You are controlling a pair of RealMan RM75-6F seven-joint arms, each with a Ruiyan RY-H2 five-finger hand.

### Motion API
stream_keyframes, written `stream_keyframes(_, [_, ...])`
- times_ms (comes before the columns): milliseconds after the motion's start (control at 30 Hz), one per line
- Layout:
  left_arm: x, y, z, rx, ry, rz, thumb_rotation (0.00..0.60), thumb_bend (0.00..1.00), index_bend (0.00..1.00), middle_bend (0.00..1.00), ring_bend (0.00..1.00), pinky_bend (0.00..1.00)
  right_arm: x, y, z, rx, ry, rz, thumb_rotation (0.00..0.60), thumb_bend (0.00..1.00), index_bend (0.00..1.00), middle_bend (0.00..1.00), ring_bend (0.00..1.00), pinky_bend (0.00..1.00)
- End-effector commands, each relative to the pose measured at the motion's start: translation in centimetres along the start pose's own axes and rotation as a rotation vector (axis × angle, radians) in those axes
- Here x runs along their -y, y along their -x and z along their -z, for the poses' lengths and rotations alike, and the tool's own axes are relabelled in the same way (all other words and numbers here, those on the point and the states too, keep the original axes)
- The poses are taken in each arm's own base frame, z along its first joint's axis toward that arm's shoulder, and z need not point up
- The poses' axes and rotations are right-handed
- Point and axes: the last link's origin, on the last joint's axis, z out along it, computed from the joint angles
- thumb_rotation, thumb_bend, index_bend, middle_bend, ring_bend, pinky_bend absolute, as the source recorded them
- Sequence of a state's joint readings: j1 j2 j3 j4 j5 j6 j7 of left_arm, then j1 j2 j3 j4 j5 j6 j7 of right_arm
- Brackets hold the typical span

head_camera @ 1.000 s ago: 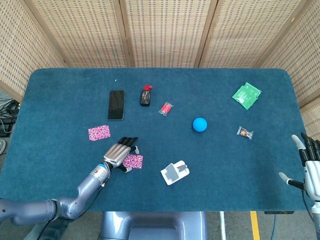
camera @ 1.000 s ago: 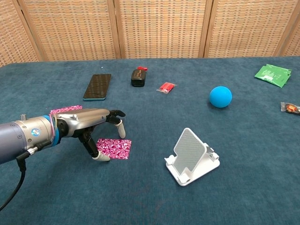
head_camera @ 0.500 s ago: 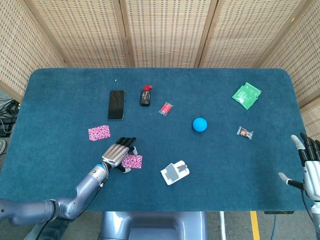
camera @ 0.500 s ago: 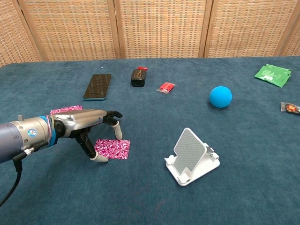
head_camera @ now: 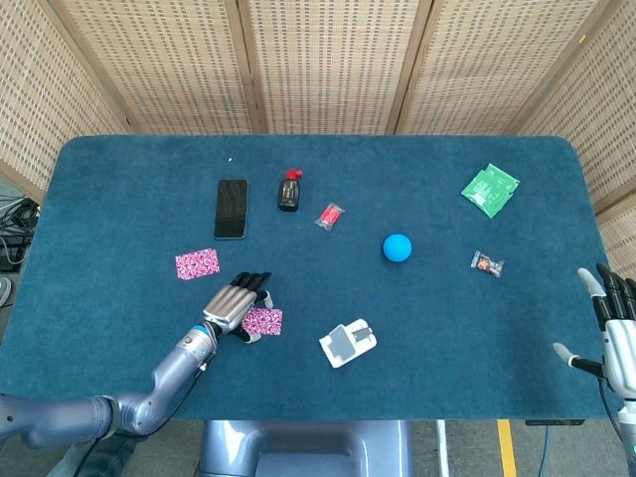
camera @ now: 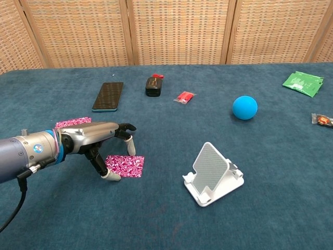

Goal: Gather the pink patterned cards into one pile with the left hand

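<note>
Cards: one pink card (camera: 125, 165) lies flat near the table's front left, long axis running left-right, with the left hand (camera: 96, 139) arched over its left end, its edges gripped between thumb and finger. Second card (head_camera: 197, 263) sits well apart, up-left, tilted slightly. Right hand (head_camera: 614, 333) hangs spread off the right edge.

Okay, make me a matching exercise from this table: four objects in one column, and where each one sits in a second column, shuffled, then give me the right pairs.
Things:
1. black phone
2. blue ball
3. green packet
4. white phone stand

Places:
A. far right part of the table, near the back
B. near the front edge, right of the left hand
C. left of the small black bottle with the red cap
D. middle of the table, left of the small candy wrapper

Pairs: 1-C, 2-D, 3-A, 4-B
</note>
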State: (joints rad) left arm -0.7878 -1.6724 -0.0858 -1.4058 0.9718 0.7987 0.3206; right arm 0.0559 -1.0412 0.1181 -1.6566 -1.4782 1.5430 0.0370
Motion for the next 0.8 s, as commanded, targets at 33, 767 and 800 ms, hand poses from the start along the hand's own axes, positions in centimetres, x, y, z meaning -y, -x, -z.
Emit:
stream_keyframes(33, [0.0,0.0,0.0,-0.001,0.0,0.002,0.6,0.24,0.62,0.0,0.0,0.0,0.0,0.0,0.0,0.0,-0.001,0.0,0.6,0.0,0.0,0.0,0.0,0.0])
stream_keyframes(767, [0.9,-3.0,0.6,-0.096,-0.019,0.054,0.6,0.24,0.69,0.0,0.0,0.0,0.1,0.0,0.1,0.002,-0.003,0.001,0.6,0.0,0.0,0.0,0.0,0.0])
stream_keyframes(800, [1.3,-3.4,0.6,-0.109,-0.03,0.059,0.6,0.24,0.69,0.0,0.0,0.0,0.1,0.0,0.1,0.003,-0.004,0.001,0.6,0.0,0.0,0.0,0.0,0.0])
